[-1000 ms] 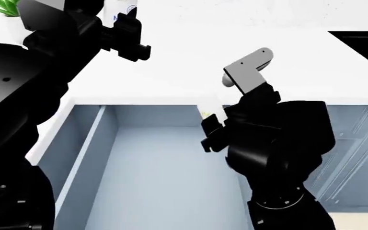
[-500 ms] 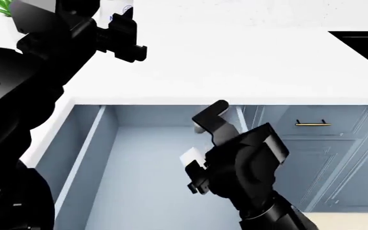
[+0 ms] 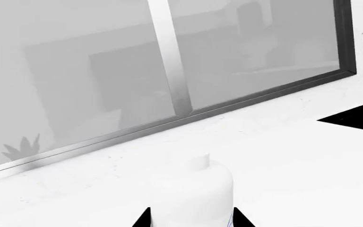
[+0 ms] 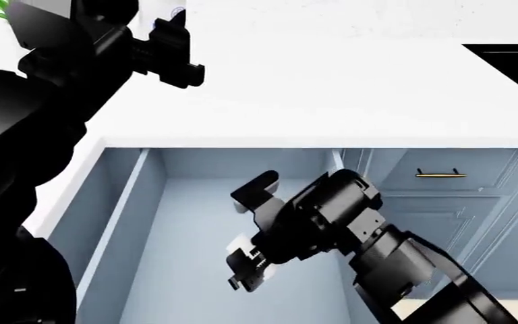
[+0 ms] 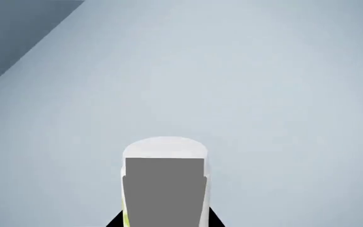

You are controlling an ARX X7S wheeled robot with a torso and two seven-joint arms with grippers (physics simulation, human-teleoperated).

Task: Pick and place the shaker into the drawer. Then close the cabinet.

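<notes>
Right pincer (image 4: pixel 243 264) clamped on shaker (image 5: pixel 164 182), long axis pointing ahead toward drawer (image 4: pixel 187 270) floor just beyond; left pincer gripping a white bottle.

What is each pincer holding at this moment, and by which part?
The right pincer holds the shaker by its lower body, over the drawer. The left pincer grips a white bottle around its body.

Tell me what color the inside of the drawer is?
Pale blue-grey all over; the drawer shows best in the head view.
</notes>
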